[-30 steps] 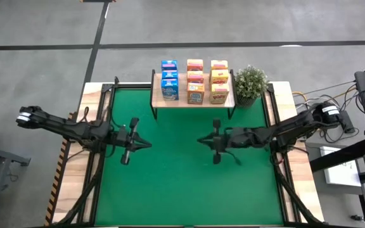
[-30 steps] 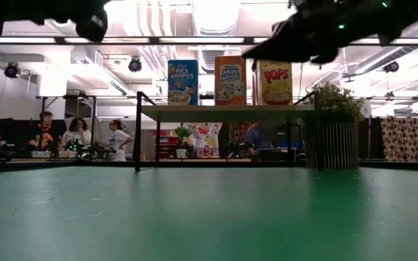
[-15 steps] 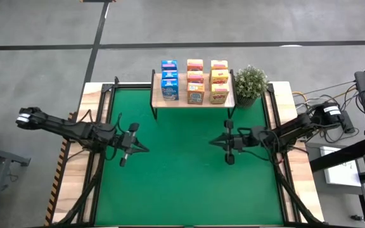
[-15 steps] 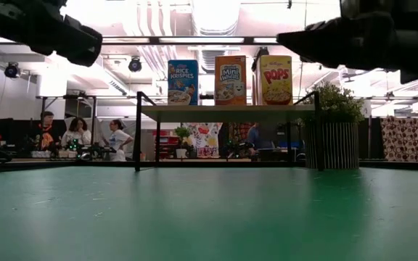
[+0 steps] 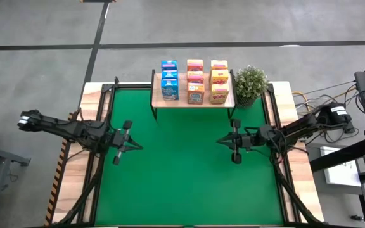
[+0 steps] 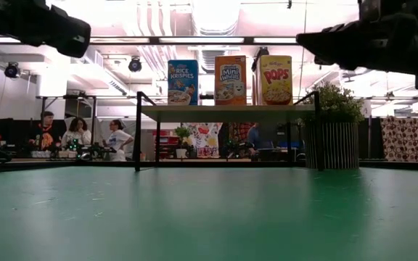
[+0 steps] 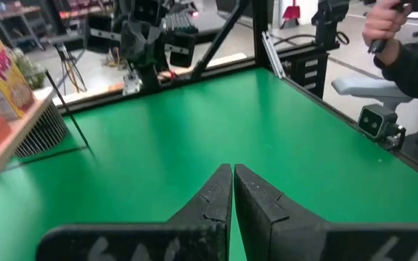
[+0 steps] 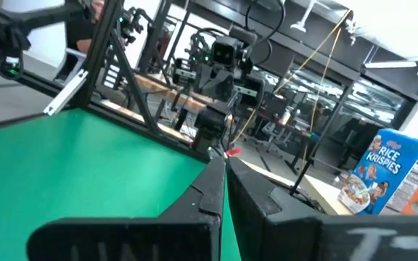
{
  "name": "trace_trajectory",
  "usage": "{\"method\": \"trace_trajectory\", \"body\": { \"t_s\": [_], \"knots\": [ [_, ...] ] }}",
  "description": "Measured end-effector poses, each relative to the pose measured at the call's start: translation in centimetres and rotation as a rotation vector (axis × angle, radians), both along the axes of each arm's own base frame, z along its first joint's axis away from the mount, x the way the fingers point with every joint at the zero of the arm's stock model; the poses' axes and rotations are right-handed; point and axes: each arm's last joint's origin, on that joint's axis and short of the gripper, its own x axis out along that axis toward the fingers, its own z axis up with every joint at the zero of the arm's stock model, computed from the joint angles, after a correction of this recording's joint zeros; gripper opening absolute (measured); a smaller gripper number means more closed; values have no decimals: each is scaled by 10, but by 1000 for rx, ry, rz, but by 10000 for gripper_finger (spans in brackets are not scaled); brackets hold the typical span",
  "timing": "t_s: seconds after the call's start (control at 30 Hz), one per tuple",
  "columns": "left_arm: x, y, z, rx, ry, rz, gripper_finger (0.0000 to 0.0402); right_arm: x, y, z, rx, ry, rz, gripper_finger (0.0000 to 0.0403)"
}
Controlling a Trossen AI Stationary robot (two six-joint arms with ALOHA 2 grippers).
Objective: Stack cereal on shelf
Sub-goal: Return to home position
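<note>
Nine cereal boxes [image 5: 194, 81] stand on the shelf [image 5: 181, 103] in three rows, blue, orange-red and yellow, a potted plant [image 5: 251, 83] just beside it. Above the green mat [image 5: 182, 183], well apart, the left gripper [image 5: 134, 145] and right gripper [image 5: 222, 140] face each other, fingers closed on nothing

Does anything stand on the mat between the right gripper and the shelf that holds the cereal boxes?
Nothing visible does. Only bare green mat lies between the right gripper and the shelf. The potted plant stands beside the shelf's right end, off that line.
</note>
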Motion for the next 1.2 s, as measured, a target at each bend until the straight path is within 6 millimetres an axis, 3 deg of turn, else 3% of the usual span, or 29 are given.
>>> {"method": "trace_trajectory", "body": {
  "t_s": [0.57,1.2],
  "knots": [
    [-27,6,-11,-5,-113,-3,0,-34,-2,-3,35,-61,48,9],
    [-43,9,-39,-56,-170,2,0,-38,-2,3,26,-100,57,9]
  ]
}}
